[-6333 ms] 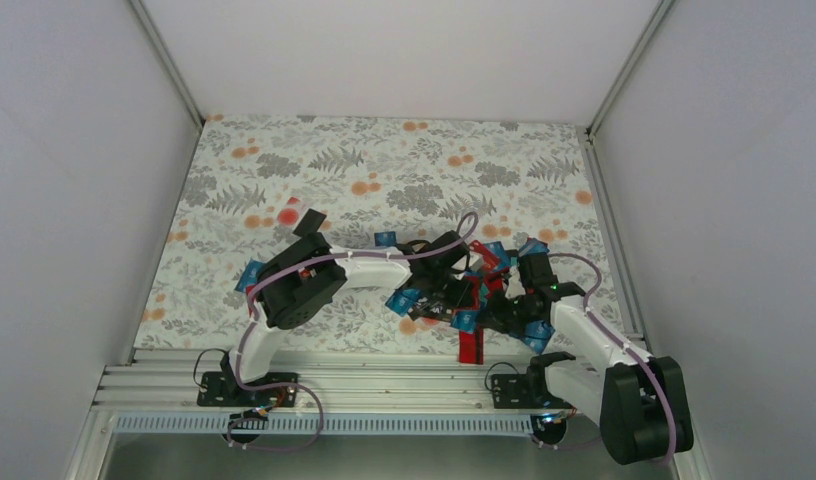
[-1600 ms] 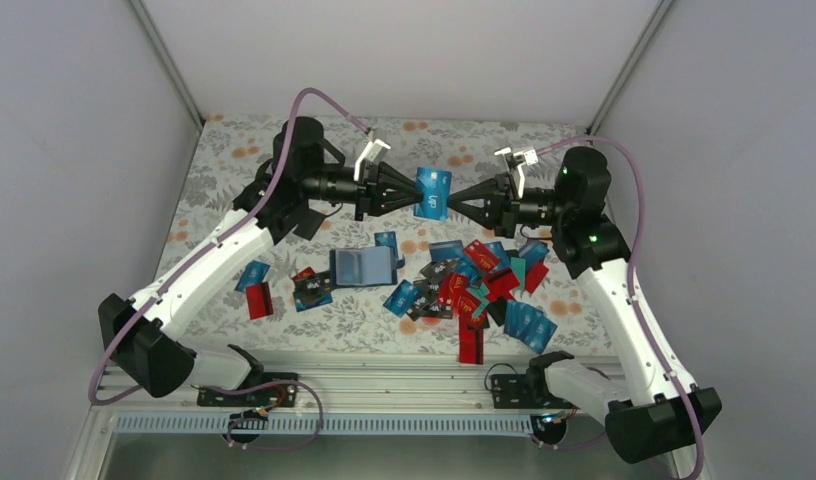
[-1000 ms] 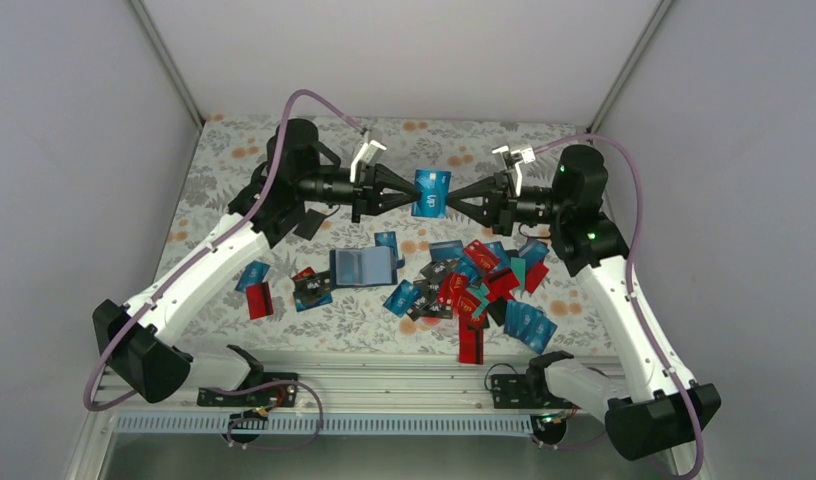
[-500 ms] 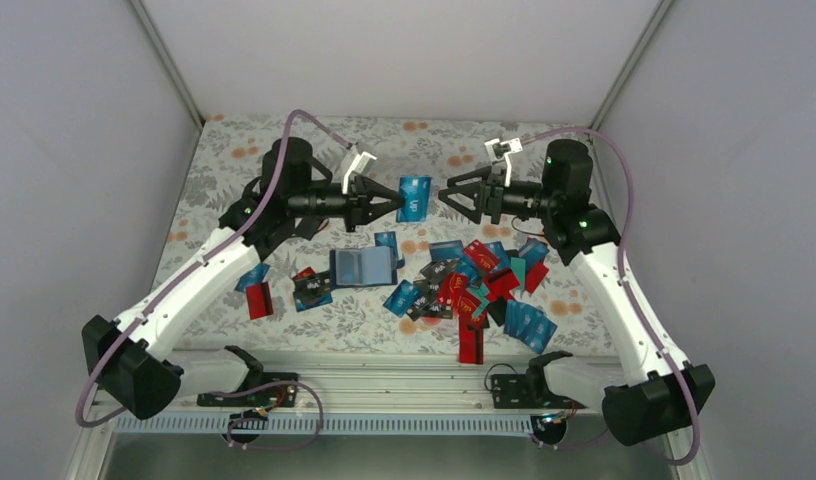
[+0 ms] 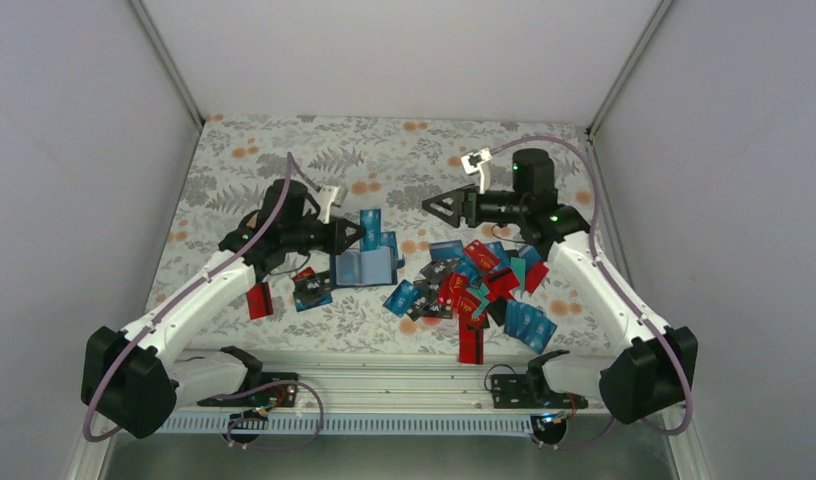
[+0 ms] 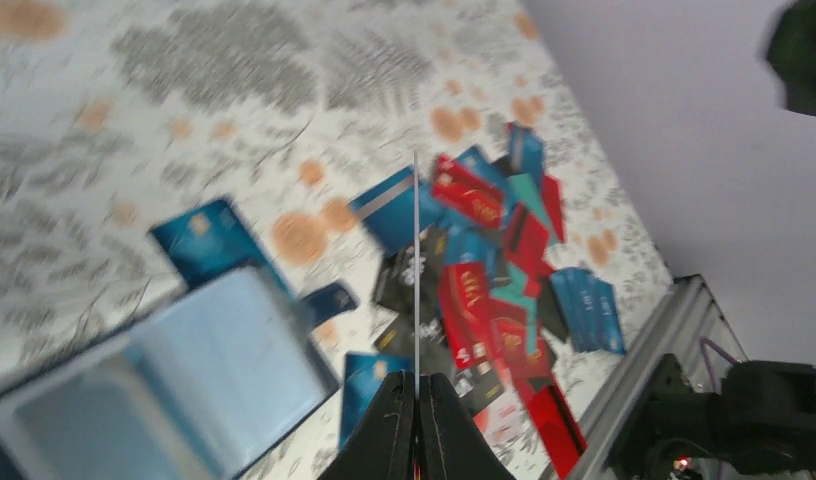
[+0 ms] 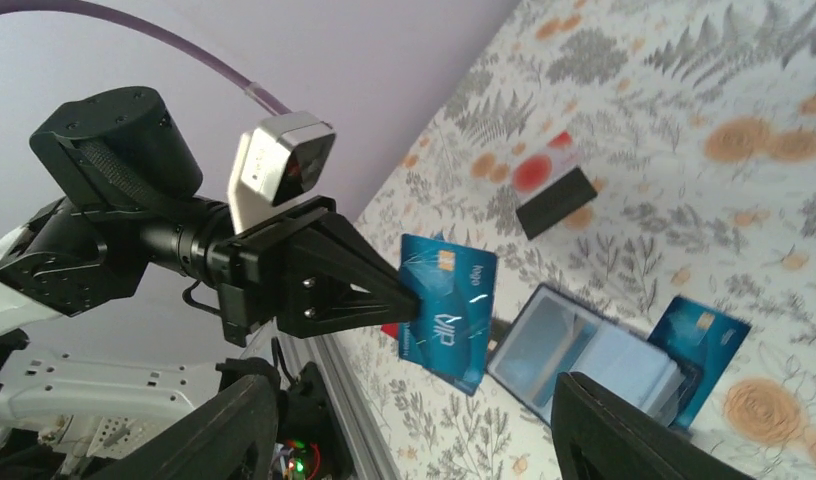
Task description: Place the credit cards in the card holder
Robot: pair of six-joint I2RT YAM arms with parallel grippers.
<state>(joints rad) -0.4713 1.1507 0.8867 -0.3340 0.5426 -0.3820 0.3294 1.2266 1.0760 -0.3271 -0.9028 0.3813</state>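
Card holder (image 5: pixel 364 268) lies open on the table (image 5: pixel 284 160) — contents not discernible. Left hand (image 5: pixel 359 234) pinches one blue card (image 5: pixel 370 224) just above it. Right hand (image 5: pixel 436 208) is spread wide, empty — other credit cards (image 5: pixel 471 285) lie heaped beside the holder.

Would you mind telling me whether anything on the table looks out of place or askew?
The credit cards lie in a jumbled, overlapping heap beside the open card holder, and one red card reaches the table's near edge. The left gripper holds one blue card. Nothing looks damaged.
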